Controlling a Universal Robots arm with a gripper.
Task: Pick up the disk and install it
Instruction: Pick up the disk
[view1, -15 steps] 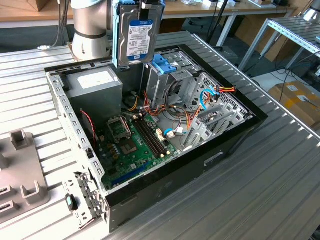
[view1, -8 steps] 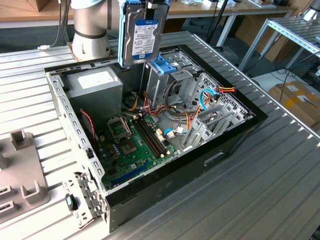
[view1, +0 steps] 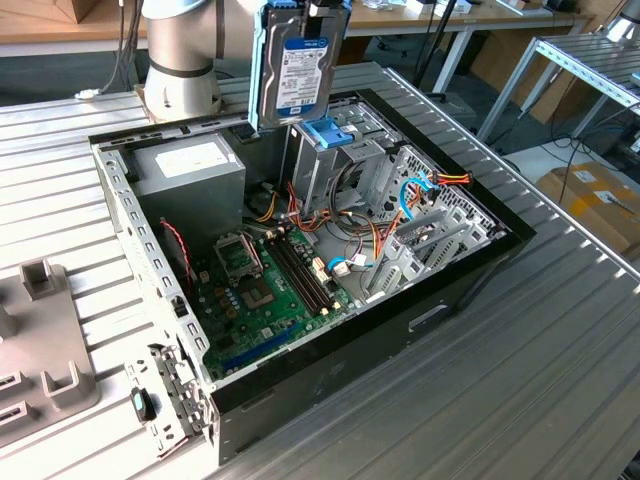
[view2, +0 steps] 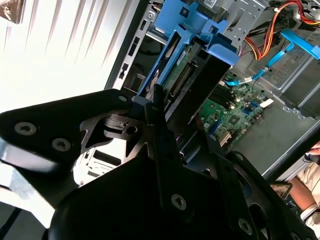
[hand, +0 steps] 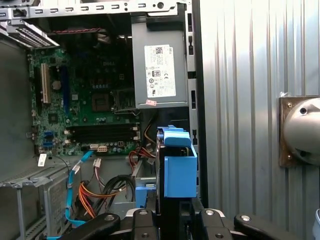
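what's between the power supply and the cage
Orange and yellow wires lie in the gap between the power supply and the cage, in the exterior view; the disk hangs over the cage.

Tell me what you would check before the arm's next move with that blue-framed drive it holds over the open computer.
1. Dark rectangular disk with bright blue plastic rails clamped in the black gripper: ok.
2. Disk standing on edge: ok.
3. Disk lined up with the tall metal cage: cannot tell.
4. Thin blue data cable apart from the cage's top: ok.
5. Disk seated in the cage: not ok, it hangs above.
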